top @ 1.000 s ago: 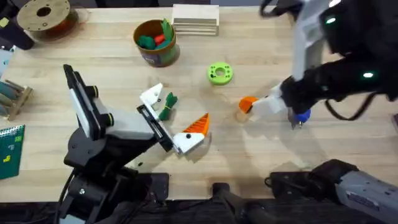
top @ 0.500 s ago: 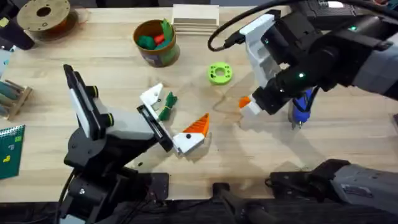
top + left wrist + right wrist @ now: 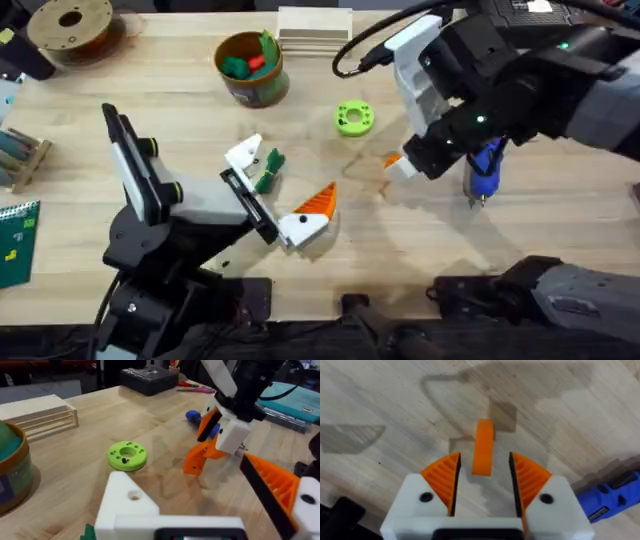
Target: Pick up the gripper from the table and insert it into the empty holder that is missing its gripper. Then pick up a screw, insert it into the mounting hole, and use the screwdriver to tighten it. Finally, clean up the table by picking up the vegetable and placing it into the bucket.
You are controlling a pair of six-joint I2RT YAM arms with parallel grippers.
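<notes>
The loose orange gripper stands on the table between the orange pads of my right gripper, which is open with a gap on each side. In the left wrist view the same piece sits under the right gripper. My left gripper rests open on the table. One of its jaws is the bare white holder, the other carries an orange finger. The green vegetable lies between them. The blue screwdriver lies just right of the right gripper. The bucket stands at the back.
A green ring disc lies between the bucket and the right arm. A wooden block and a filament spool sit along the far edge. The bucket holds green and red toys.
The right arm has swung in and turned its wrist, bringing its gripper down around the loose orange piece. The left arm, vegetable and screwdriver have stayed put.
</notes>
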